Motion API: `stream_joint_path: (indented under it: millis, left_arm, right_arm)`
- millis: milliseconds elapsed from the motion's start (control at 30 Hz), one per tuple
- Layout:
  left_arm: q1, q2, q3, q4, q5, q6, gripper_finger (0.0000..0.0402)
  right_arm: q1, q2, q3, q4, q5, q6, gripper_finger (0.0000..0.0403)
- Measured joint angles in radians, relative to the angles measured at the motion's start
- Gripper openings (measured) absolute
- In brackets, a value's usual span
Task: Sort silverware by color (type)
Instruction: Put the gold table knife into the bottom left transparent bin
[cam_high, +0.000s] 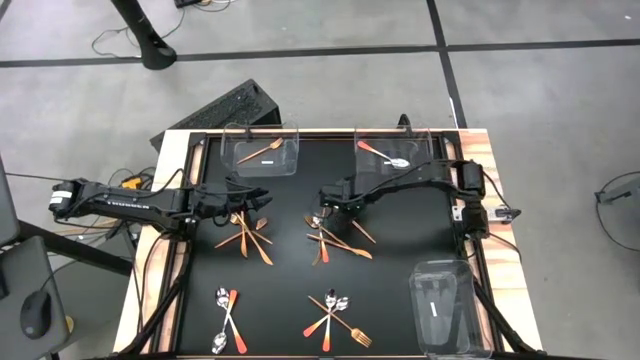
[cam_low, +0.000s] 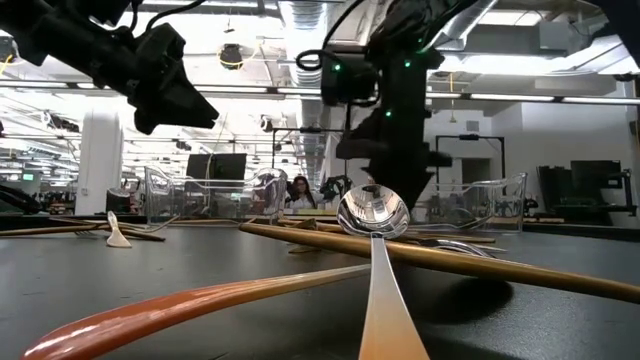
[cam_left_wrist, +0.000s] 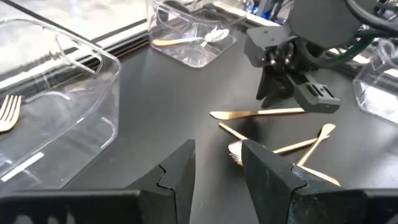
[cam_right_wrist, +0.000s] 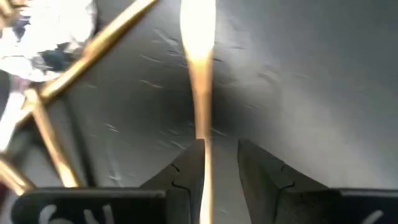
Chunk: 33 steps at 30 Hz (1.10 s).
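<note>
Silverware lies in loose heaps on the black table: copper-gold pieces below my left gripper, and a mixed heap below my right gripper. Red-handled spoons and another small heap lie nearer the front edge. My left gripper hovers open, touching nothing. My right gripper points down, open. A slim gold knife runs between its fingers. The left wrist view shows that knife level beside the right gripper. My right gripper comes down from above with its fingers along the gold knife, one on each side of its handle. The handle lies close against one finger, with a gap to the other. Whether it touches, I cannot tell.
Three clear plastic bins stand on the table. The far-left one holds a gold fork, the far-right one a red-handled spoon, and the third is at the near right corner. Free black surface lies between the heaps and right of the middle heap.
</note>
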Motion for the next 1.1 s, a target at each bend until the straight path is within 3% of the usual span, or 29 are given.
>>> stream_joint_path:
  millis: [467, 833, 1100]
  left_arm:
    - [0.001, 0.000, 0.000, -0.066, -0.006, 0.023, 0.0118]
    - [0.001, 0.000, 0.000, -0.073, -0.031, 0.026, 0.0118]
    - [0.001, 0.000, 0.000, -0.086, -0.032, 0.025, 0.0118]
  right_arm:
    - [-0.045, 0.029, -0.012, 0.110, -0.065, -0.047, 0.0115]
    - [-0.066, 0.017, -0.023, 0.065, -0.113, -0.073, 0.0115]
    - [-0.048, 0.002, 0.006, -0.143, -0.024, 0.155, 0.0123]
